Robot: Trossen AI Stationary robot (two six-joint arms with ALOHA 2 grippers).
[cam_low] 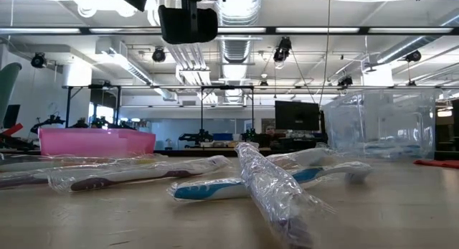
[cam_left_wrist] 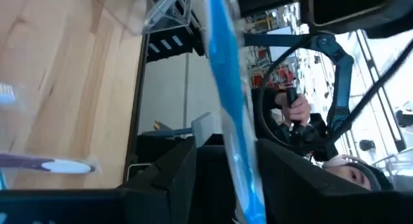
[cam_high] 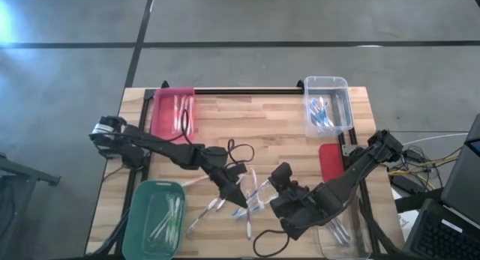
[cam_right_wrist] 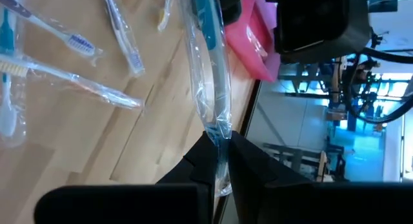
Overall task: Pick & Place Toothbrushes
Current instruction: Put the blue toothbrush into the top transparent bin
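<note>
A blue toothbrush [cam_right_wrist: 208, 30] in a clear wrapper hangs in the air between my two grippers over the table's near middle. My right gripper [cam_right_wrist: 219, 153] is shut on it. My left gripper [cam_left_wrist: 226, 169] stands open, one finger on either side of the same toothbrush [cam_left_wrist: 229, 101], with a gap showing on only one side. In the high view the left gripper [cam_high: 238, 194] and the right gripper [cam_high: 279, 177] face each other. Several more wrapped toothbrushes [cam_high: 217, 207] lie flat on the wood around them. My right gripper pinches the wrapper's bunched clear end [cam_right_wrist: 219, 130] between its two fingers, at their free ends. The toothbrush runs straight on ahead of the fingers, along their line, toward my left gripper. It is lifted clear of the table.
A pink bin [cam_high: 174, 114] sits at the far left and a clear bin [cam_high: 328, 103] with blue toothbrushes at the far right. A green bin [cam_high: 156, 219] is at the near left, another clear bin [cam_high: 346, 239] at the near right, and a red pad [cam_high: 330, 161] on the right.
</note>
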